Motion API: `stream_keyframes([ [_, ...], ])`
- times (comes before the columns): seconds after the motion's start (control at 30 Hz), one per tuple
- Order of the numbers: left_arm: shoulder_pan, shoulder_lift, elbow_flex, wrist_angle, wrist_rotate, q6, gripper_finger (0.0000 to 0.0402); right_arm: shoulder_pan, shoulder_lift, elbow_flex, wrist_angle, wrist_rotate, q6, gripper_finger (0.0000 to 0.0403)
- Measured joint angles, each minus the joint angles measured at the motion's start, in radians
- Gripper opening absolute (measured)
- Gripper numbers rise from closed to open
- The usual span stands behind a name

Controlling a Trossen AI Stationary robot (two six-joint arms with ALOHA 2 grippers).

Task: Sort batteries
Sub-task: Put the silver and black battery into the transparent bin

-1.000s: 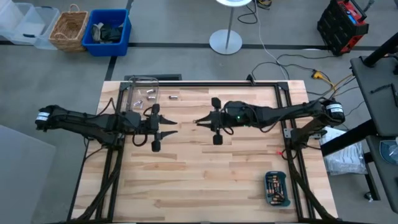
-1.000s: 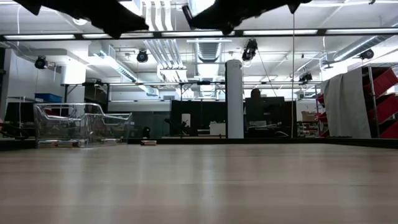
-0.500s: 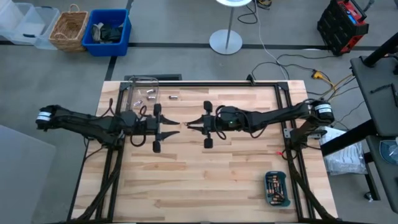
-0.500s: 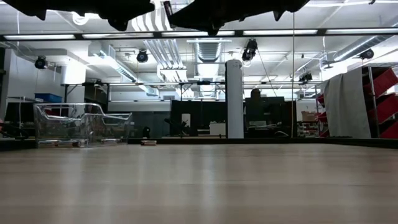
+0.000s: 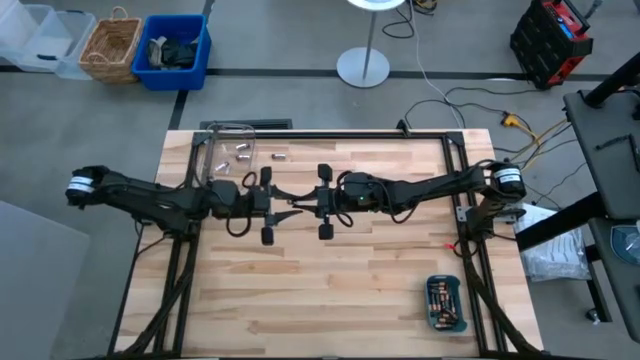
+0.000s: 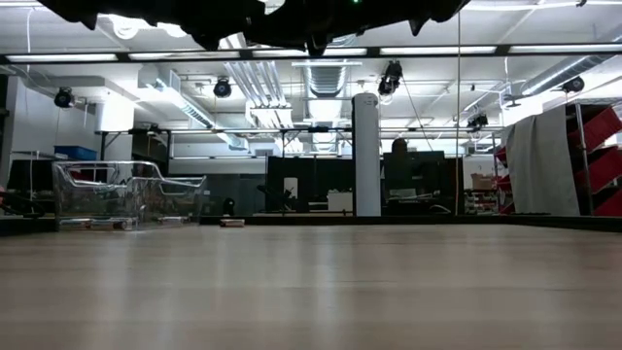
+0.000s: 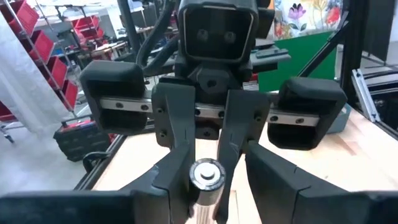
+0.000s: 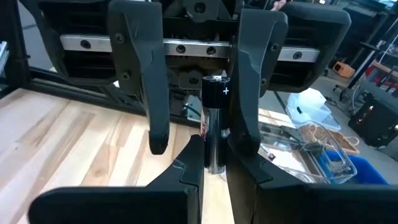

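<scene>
Now, as things stand:
Right jaws: over the middle of the bench [image 5: 350, 270], pointing towards my left arm, closed tight on one battery [image 8: 214, 124].
Held battery: a dark cell with a white plus mark near its silvery end, standing out beyond my right fingertips [image 8: 189, 165], well above the wood.
Left jaws: nose to nose with the right ones, spread apart, with one finger [image 8: 138, 68] on each side of the held battery. The finger on the plus-mark side sits just beside the cell; I cannot tell whether it touches.
Clear plastic box [image 5: 225, 155]: on the far left part of the bench, a few loose cells [image 5: 243, 151] lying inside it.
Stray cell [image 5: 280, 156]: on the bare wood just beside the box, on its right-arm side.
Teal tray [image 5: 445, 303]: at the near right corner of the bench, well apart from both arms, with more batteries [image 5: 438, 296] lying in it.
</scene>
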State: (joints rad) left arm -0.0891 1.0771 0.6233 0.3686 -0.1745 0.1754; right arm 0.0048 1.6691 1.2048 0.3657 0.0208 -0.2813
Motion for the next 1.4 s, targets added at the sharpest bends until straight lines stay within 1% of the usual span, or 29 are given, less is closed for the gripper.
stream_keyframes([
  [0.1, 0.000, 0.012, 0.012, -0.003, -0.003, 0.004, 0.0125, 0.000, 0.000, -0.001, 0.001, 0.000, -0.001, 0.0034],
  [0.23, 0.000, 0.012, 0.016, -0.014, -0.003, 0.008, 0.0105, 0.000, 0.002, -0.001, 0.000, -0.001, -0.005, 0.0034],
  [0.37, 0.000, 0.007, 0.012, -0.014, -0.003, 0.008, 0.0073, 0.000, 0.002, -0.001, 0.004, -0.002, -0.007, 0.0034],
  [0.5, 0.000, 0.007, 0.011, -0.015, -0.008, 0.011, 0.0029, 0.000, 0.002, -0.002, 0.002, -0.004, -0.004, 0.0034],
  [0.57, 0.000, 0.007, 0.011, -0.015, -0.010, 0.012, 0.0025, 0.000, 0.002, -0.002, 0.001, -0.003, -0.002, 0.0035],
  [0.67, 0.000, 0.006, 0.011, -0.017, -0.025, 0.008, 0.0025, 0.000, 0.002, -0.002, -0.002, -0.002, 0.001, 0.0062],
  [0.77, -0.002, -0.006, 0.016, -0.055, -0.086, 0.007, 0.0025, -0.001, 0.002, -0.002, -0.015, 0.006, 0.008, 0.0094],
  [0.87, -0.002, -0.035, 0.051, -0.171, -0.159, -0.003, 0.0025, -0.001, -0.006, -0.002, -0.063, 0.026, 0.015, 0.0113],
  [0.9, -0.002, -0.048, 0.068, -0.216, -0.187, -0.014, 0.0025, -0.001, -0.009, -0.002, -0.083, 0.050, 0.021, 0.0117],
  [1.07, 0.002, -0.109, 0.150, -0.443, -0.393, -0.092, 0.0025, -0.001, -0.029, -0.001, -0.268, 0.217, 0.097, 0.0127],
  [1.13, 0.013, -0.134, 0.178, -0.530, -0.456, -0.130, 0.0025, -0.002, -0.034, -0.002, -0.346, 0.268, 0.144, 0.0125],
  [1.27, 0.068, -0.183, 0.219, -0.714, -0.516, -0.239, 0.0025, -0.003, -0.037, -0.002, -0.453, 0.294, 0.190, 0.0112],
  [1.4, 0.174, -0.213, 0.227, -0.909, -0.556, -0.374, 0.0025, -0.003, -0.037, -0.002, -0.490, 0.294, 0.204, 0.0097],
])
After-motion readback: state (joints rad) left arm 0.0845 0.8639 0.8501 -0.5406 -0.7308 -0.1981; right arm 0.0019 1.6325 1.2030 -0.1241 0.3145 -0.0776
